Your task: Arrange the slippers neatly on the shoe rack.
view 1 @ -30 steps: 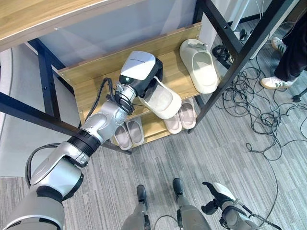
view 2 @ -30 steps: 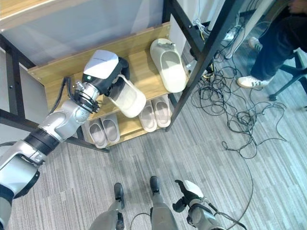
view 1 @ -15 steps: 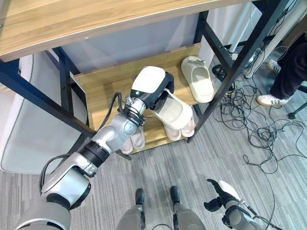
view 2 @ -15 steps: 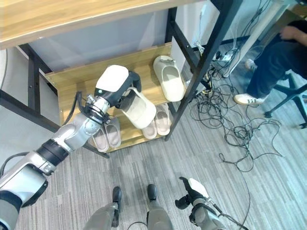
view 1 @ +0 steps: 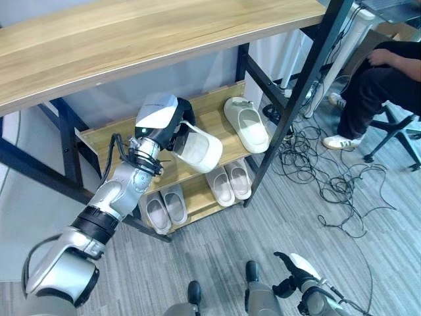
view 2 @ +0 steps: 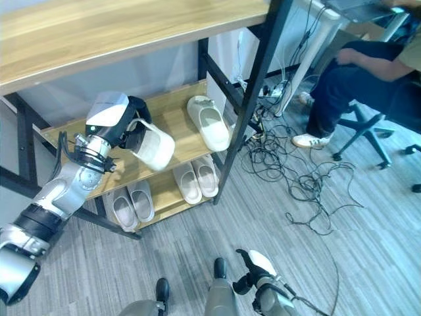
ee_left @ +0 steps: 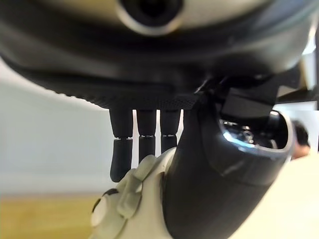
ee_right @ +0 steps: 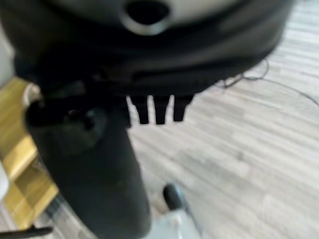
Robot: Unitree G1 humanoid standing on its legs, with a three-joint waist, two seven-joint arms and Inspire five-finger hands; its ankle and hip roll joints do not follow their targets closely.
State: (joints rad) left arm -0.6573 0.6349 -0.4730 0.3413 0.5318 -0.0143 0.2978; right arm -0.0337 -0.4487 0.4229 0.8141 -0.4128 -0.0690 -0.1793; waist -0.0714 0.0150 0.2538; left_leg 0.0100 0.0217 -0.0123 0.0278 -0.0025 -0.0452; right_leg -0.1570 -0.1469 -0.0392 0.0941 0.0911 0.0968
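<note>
Left hand [view 1: 172,125] over middle shelf [view 1: 105,135] of shoe rack, dark fingers [ee_left: 122,152] and thumb curled round toe end of cream slipper [view 1: 199,149]. Slipper smooth, moulded, rounded heel pointing to about 4 o'clock, held tilted above the light wood-grain board; contact with board cannot be told. Second cream slipper [view 1: 247,125] of same moulded shape lying flat on same shelf at 3 o'clock from the held one, well apart. Black metal post [view 1: 293,105] at 3 o'clock of shelf. Lowest shelf: two pairs of pale grey slippers [view 1: 166,207], [view 1: 229,184], each pair side by side. Grey striped floor [view 1: 217,257], tangled black cables [view 1: 332,178]. Right hand [view 1: 294,275] low at 5 o'clock; fingers straight in its wrist view, holding nothing. Seated person [view 1: 378,85] at 2 o'clock.
</note>
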